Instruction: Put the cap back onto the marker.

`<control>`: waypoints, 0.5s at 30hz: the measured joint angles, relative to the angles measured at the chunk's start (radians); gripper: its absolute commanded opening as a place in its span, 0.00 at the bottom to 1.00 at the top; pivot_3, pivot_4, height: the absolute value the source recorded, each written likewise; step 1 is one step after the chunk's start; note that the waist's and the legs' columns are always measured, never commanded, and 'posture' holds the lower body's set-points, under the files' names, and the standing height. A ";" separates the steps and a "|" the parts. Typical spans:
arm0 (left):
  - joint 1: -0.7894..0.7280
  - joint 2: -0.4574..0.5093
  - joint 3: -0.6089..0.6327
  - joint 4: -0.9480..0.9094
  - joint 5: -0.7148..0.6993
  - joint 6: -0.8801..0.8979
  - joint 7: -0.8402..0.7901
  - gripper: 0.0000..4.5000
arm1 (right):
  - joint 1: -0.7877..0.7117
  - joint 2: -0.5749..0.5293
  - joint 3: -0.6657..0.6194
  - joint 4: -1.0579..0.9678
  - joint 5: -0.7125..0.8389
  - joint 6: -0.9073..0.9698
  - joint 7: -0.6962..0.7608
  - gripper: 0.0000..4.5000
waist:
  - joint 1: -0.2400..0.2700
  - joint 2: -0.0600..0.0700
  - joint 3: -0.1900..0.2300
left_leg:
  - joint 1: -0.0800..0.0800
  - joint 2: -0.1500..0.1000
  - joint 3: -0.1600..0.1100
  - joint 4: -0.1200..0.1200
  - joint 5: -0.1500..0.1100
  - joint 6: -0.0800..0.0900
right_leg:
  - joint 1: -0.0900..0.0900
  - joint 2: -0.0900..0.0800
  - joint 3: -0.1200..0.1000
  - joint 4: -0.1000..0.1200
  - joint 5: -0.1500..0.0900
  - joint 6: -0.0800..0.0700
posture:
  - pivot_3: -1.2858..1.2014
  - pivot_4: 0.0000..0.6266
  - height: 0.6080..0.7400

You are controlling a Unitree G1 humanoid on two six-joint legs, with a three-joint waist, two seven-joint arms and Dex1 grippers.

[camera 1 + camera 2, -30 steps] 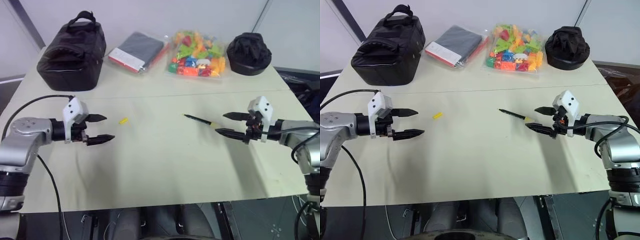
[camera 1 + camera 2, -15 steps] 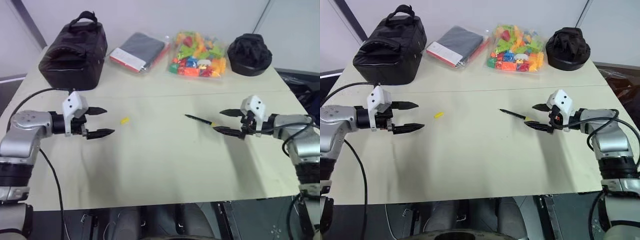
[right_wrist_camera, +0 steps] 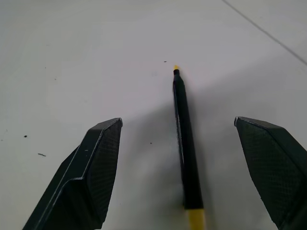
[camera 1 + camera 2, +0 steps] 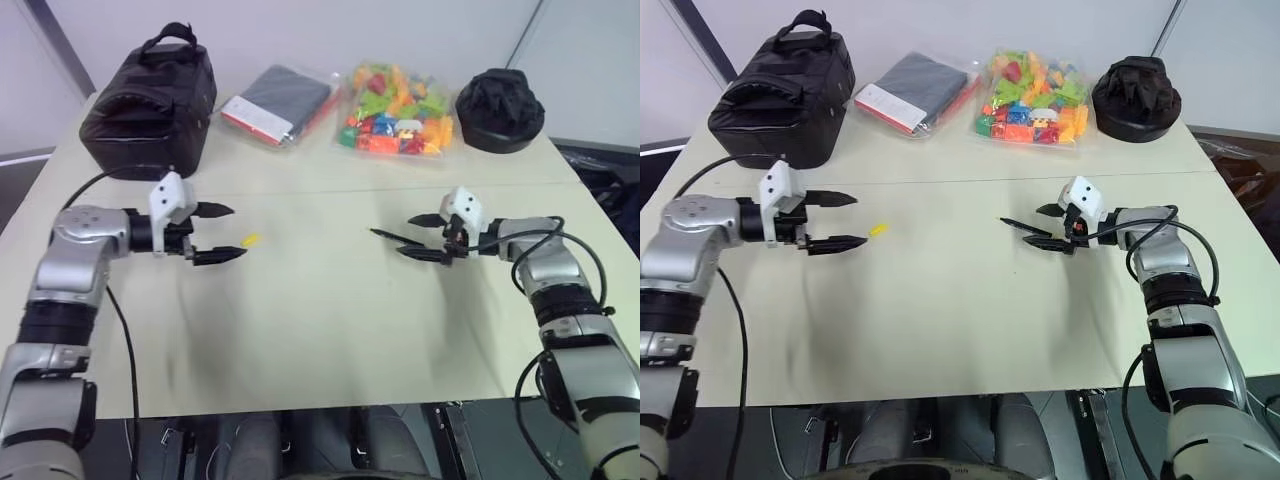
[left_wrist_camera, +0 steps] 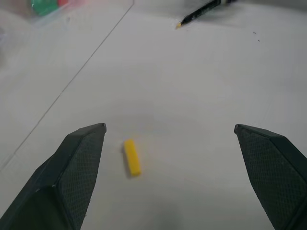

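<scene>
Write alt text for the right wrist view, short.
A thin black marker with a yellow end lies on the pale tabletop, between the two wide-open black fingers of the right hand, untouched. Its small yellow tip points away from the camera; a thin seam line crosses the table's far corner.

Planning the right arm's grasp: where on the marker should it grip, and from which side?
Grip the black barrel of the marker near its middle, leaving its tip end free for the cap. It lies flat and thin on the table, between the open fingers of the right tool, so probably come down from above, fingers straddling it.
</scene>
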 measured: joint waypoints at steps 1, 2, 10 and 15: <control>-0.009 -0.012 -0.003 0.007 0.002 -0.010 -0.004 1.00 | -0.002 0.005 0.001 0.012 -0.006 -0.011 0.001 0.86 | -0.001 0.000 0.000 | 0.000 0.000 0.000 0.000 0.000 0.000 | 0.000 0.000 0.000 0.001 0.000 0.000 | 0.52 0.24 1.00; -0.016 -0.017 -0.006 0.014 0.005 -0.017 -0.010 1.00 | -0.004 0.008 0.001 0.028 -0.010 -0.019 0.002 0.86 | -0.002 0.000 0.000 | 0.000 0.000 0.000 0.001 0.000 0.000 | 0.000 0.000 0.000 0.002 0.000 0.000 | 0.52 0.24 1.00; -0.044 -0.035 -0.020 0.038 0.025 -0.033 -0.023 1.00 | -0.047 0.041 -0.002 0.142 -0.037 -0.053 -0.018 0.86 | -0.007 0.000 0.000 | 0.001 0.001 -0.001 0.002 0.000 0.000 | -0.001 0.001 0.001 0.007 0.000 0.000 | 0.52 0.24 1.00; -0.045 -0.039 -0.021 0.045 0.035 -0.035 -0.024 1.00 | -0.076 0.079 -0.003 0.209 -0.045 -0.065 -0.049 0.86 | -0.007 0.000 0.000 | 0.001 0.002 -0.001 0.002 0.001 -0.001 | -0.001 0.003 0.002 0.007 0.000 0.000 | 0.52 0.24 1.00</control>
